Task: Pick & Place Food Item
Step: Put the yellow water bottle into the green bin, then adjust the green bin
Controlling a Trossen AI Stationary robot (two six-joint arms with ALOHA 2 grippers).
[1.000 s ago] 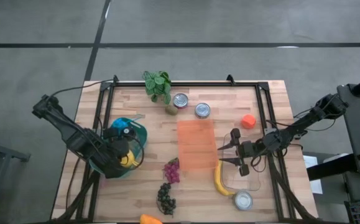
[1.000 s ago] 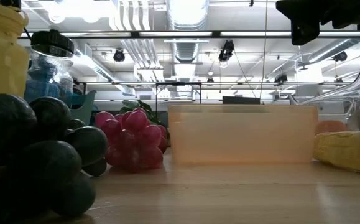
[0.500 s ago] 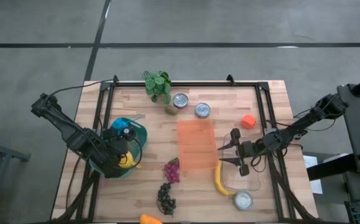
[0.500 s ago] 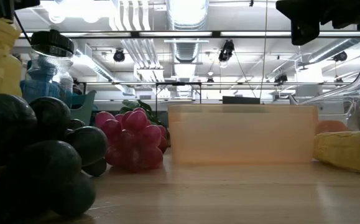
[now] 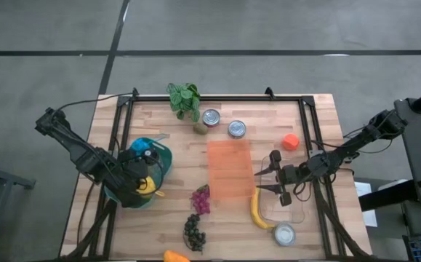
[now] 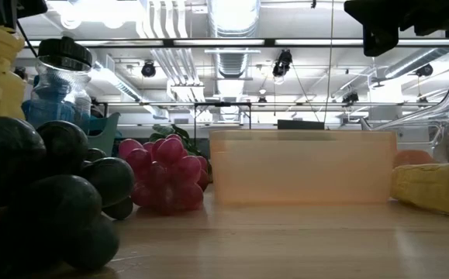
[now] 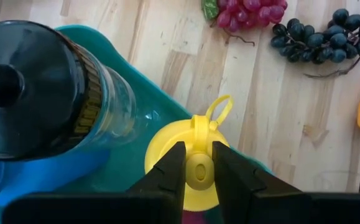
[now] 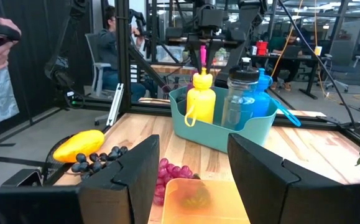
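A yellow squeeze bottle stands upright in the teal bin at the table's left, beside a clear bottle with a black lid and a blue bottle. My left gripper comes down on it from above and is shut on its top. In the right wrist view the yellow bottle rises above the bin's rim. My right gripper hangs open and level at the right, above the banana, touching nothing. My left gripper pinches the yellow bottle's small cap spout between its two fingers, coming from above and pointing steeply down. The bottle hangs upright below the fingers with its lower part inside the bin. Whether its base rests on the bin's floor is hidden.
Mid-table lies an orange see-through container, with red grapes and dark grapes near it. Two cans, a plant and an orange sit at the far side. A mango lies at the near edge.
My left gripper has sunk a little with the yellow bottle, drawing slightly toward the table's left edge. In the low view the bottle's top stands lower than before. The gripper stays shut on the bottle.
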